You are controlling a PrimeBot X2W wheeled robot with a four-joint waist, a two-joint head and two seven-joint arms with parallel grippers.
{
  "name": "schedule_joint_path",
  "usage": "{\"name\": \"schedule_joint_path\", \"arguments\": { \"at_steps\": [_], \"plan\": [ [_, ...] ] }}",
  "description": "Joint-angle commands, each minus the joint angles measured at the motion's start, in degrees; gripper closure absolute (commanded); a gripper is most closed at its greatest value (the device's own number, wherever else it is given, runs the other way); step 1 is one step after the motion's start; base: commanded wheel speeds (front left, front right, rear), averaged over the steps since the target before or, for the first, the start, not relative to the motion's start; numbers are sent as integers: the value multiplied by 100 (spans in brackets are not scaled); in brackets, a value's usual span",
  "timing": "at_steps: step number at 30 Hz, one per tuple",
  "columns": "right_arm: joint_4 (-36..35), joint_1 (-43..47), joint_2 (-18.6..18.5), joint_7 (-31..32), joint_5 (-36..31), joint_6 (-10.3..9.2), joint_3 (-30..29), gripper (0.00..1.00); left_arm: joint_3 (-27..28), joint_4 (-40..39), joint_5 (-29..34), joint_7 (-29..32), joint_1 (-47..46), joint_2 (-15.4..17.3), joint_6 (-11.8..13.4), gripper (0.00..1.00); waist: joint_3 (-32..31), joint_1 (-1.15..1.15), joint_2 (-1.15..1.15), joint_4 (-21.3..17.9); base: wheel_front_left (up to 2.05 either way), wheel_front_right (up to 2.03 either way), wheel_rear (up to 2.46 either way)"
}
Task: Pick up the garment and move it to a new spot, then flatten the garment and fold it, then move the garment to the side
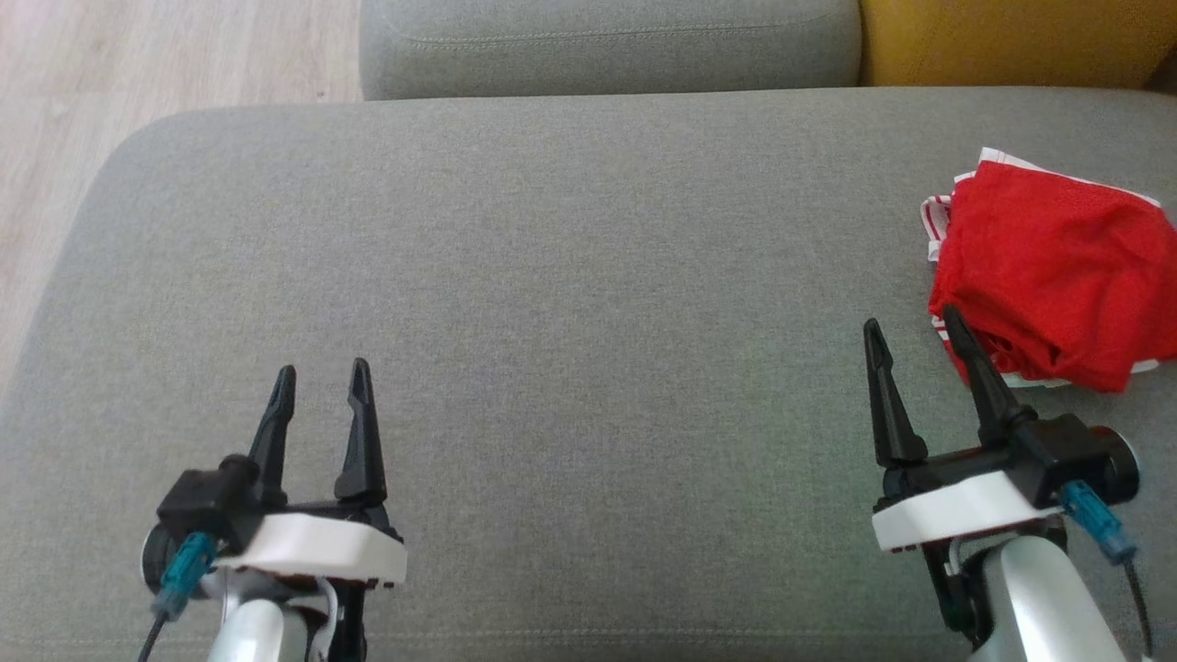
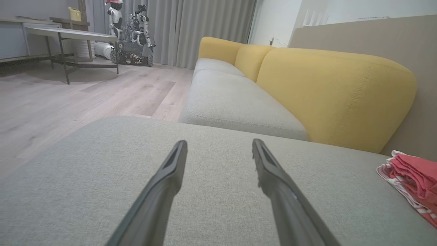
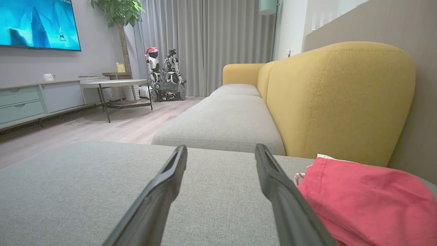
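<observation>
Left gripper and right gripper hover spread and empty above your grey cushion; the red garment, apparently folded, lies at its right edge, within the right gripper's easiest reach.

A home living room.
Across the wood floor from the yellow sofa hangs a television; beyond the sofa, curtains and a plant.

Holds left end effector low at lower left, fingers parted wide, gripping nothing. Holds right end effector at lower right, equally wide, empty, fingers leaning slightly left. Points both forward.
</observation>
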Motion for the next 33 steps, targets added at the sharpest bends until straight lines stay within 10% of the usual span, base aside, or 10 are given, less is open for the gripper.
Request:
{"name": "schedule_joint_path", "arguments": {
  "at_steps": [1,17,33],
  "plan": [
    [-179,-179,16,-65,56,-5,151,0,194,-231,62,-31,-178,41,54,0,-8,0,0,2,0,0,0],
    [-128,-164,17,-75,-10,-5,252,0,239,-394,57,-31,-69,41,178,0,-67,0,0,-28,0,0,0],
    [-165,-158,17,-78,-1,-5,259,0,375,-432,-338,-31,7,41,-359,0,-17,0,0,-68,0,0,0]
  ]
}}
